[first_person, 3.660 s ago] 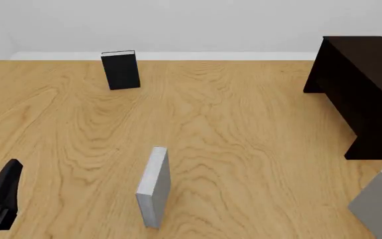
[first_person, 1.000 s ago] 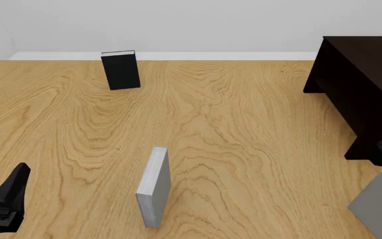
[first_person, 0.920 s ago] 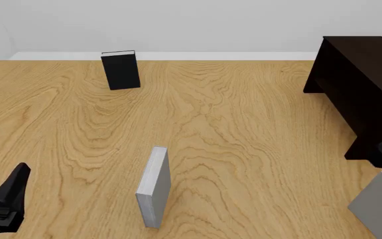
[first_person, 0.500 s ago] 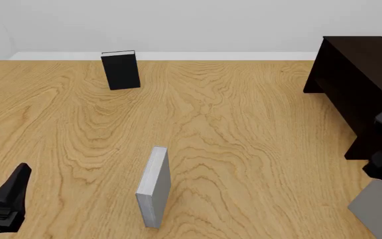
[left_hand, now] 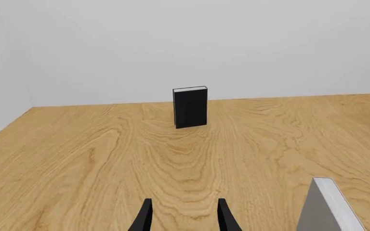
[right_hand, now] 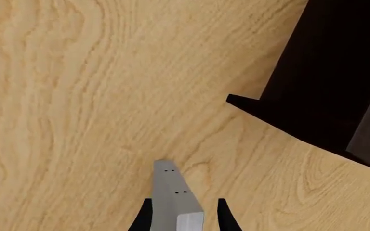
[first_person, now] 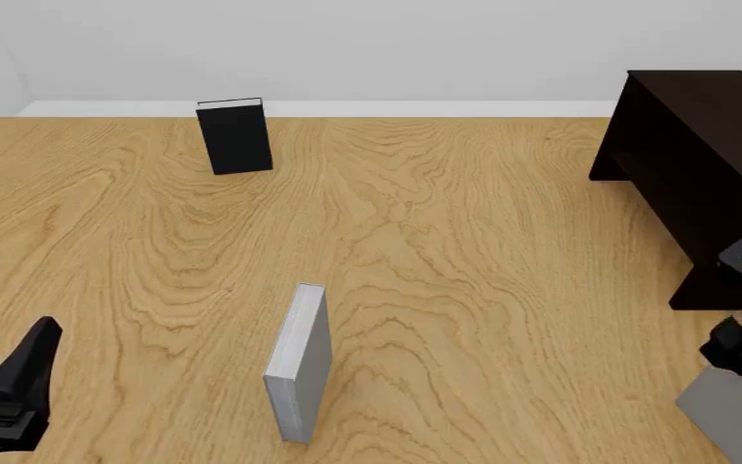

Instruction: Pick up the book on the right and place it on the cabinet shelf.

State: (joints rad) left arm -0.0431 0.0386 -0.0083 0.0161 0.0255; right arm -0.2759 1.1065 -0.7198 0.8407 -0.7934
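- biggest thing here is the cabinet (first_person: 706,164), dark boxy lump at the far right of the bench (first_person: 474,251). From the front I only see its outside, so can't tell where the shelf board sits

- the book (first_person: 738,416) I'm after stands upright at the near right corner, just in front of the cabinet, half cut off by the frame. Plain matte grey hardcover, looks stiff, so it shouldn't flex; smooth covers might slip though, so I'd pinch flat across both covers near the top edge, where it's thin enough to fit

- my right tool (right_hand: 183,214) is open, one finger on each side of the book's top edge (right_hand: 172,192), not clamped on it yet as far as I can tell

- silver-grey book (first_person: 299,362) mid-bench and black book (first_person: 235,135) at the back, both standing, not my problem

- left tool (left_hand: 183,216) is open over bare wood at the near left
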